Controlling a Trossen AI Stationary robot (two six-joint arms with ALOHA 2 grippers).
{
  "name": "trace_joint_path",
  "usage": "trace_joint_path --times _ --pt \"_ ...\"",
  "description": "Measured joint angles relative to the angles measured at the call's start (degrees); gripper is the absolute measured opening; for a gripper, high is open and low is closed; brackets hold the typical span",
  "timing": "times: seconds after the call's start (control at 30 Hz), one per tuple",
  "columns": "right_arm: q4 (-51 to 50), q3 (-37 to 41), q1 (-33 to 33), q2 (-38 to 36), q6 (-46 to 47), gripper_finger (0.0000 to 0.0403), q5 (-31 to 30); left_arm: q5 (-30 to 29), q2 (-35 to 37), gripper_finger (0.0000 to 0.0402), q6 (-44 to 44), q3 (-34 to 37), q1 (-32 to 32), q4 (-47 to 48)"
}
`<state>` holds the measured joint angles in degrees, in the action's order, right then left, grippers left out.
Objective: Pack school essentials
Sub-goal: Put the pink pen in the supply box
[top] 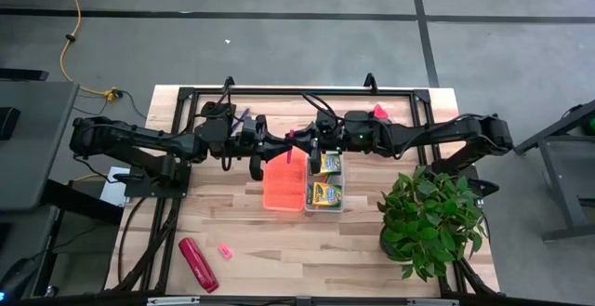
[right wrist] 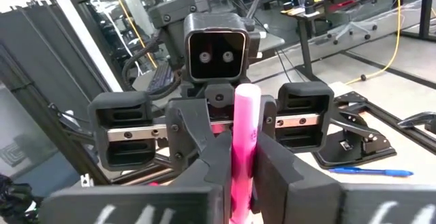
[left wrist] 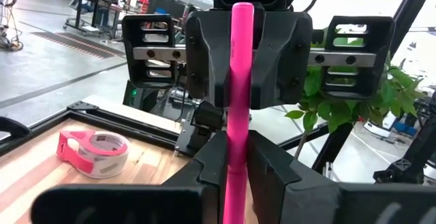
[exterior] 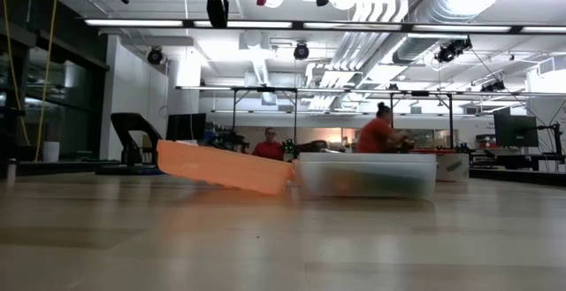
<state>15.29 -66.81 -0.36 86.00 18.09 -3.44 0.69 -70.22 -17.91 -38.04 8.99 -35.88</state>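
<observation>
left gripper [top: 275, 144]: closed on the lower part of the pink marker [left wrist: 240, 94], held high over the table.
pink marker: gripped at both ends, judged a handover between arms.
right gripper [top: 302, 139]: closed on the marker's other end, facing the left.
clear bin [top: 340, 194]: crayon boxes [top: 325, 192] lay inside, below the grippers.
orange lid [top: 284, 183]: leaned against the bin.

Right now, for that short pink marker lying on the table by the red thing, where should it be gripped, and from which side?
Grip the pink marker at its middle, from straight above, fingers across its narrow width: it lies flat on bare table, apart from the red object. Left gripper and right gripper both hold a pink marker.
</observation>
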Motion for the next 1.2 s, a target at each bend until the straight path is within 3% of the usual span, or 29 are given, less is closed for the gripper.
trace_joint_path --times 0.13,0.27,0.5,0.7,0.9,1.03,1.2 --pt "-0.1 0.0 0.0 0.0 -0.1 0.0012 0.5 0.1 0.0 0.0038 -0.6 0.0 0.2 0.2" --pt "-4.8 0.0 -0.1 -1.2 -1.6 0.001 2.2 3.4 2.1 0.0067 -1.0 0.0 2.4 5.3" --pt "-22.1 0.0 0.0 -8.8 -4.0 0.0009 2.2 6.2 13.5 0.0129 2.8 0.0 7.4 20.2" --pt "-30.9 2.7 0.0 -14.4 -3.3 0.0007 2.1 6.3 24.6 0.0148 4.5 0.0 8.6 25.5" --pt "-19.8 13.5 0.0 -20.4 -2.5 0.0006 2.2 7.4 31.5 0.0145 2.7 1.0 5.5 28.3" --pt "-8.3 19.9 0.0 -23.4 -0.4 0.0006 2.8 3.8 33.5 0.0139 2.6 2.7 3.3 28.4" --pt "-7.5 21.7 0.0 -24.5 1.9 0.0005 2.9 1.2 33.9 0.0136 3.1 2.8 2.9 27.0"
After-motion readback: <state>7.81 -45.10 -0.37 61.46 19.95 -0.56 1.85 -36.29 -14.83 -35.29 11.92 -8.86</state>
